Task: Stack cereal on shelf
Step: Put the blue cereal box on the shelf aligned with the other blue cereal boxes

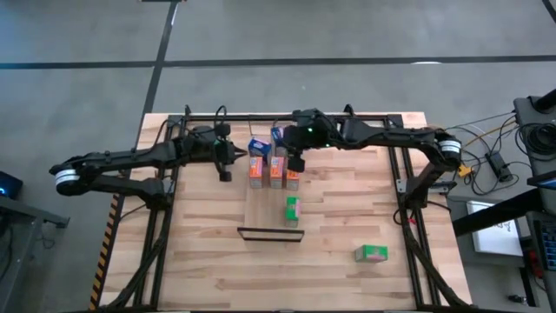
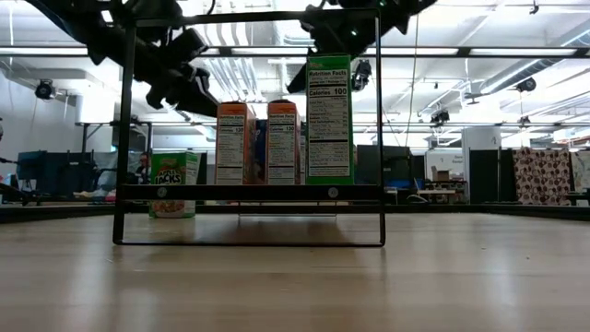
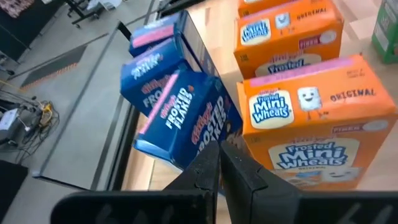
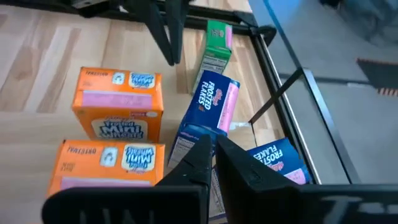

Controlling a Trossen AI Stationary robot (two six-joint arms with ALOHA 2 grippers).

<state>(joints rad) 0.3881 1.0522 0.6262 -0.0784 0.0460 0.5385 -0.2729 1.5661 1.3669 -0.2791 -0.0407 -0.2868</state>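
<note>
**Both grippers closed and empty above the cereal cluster**

The shelf (image 1: 269,213) is seen in the high view as a light wooden panel lying on the planked counter (image 1: 200,261), with a thin dark lip (image 1: 269,233) at its near end. At the far end of the shelf a group of cereal boxes is gathered: three orange boxes (image 1: 276,169) are set upright side by side, and blue boxes (image 1: 258,146) are found just behind them, toward the counter's back edge. In the left wrist view the blue boxes (image 3: 180,112) are shown tilted and leaning together beside the orange boxes (image 3: 311,124); in the right wrist view one blue box (image 4: 208,109) is seen standing askew and another (image 4: 277,158) lying lower, near the counter's frame.

One green box (image 1: 292,211) is stood upright on the shelf, nearer the lip and apart from the orange group. A second green box (image 1: 371,253) is laid on the counter, well apart from the shelf, toward the right arm's side. In the low view it (image 2: 174,183) is out of sight.

The right gripper (image 1: 295,162) is held over the cereal cluster, its fingers (image 4: 233,162) pressed together with nothing between them. The left gripper (image 1: 225,165) is positioned just beside the cluster, its fingers (image 3: 239,171) likewise closed on nothing.
</note>
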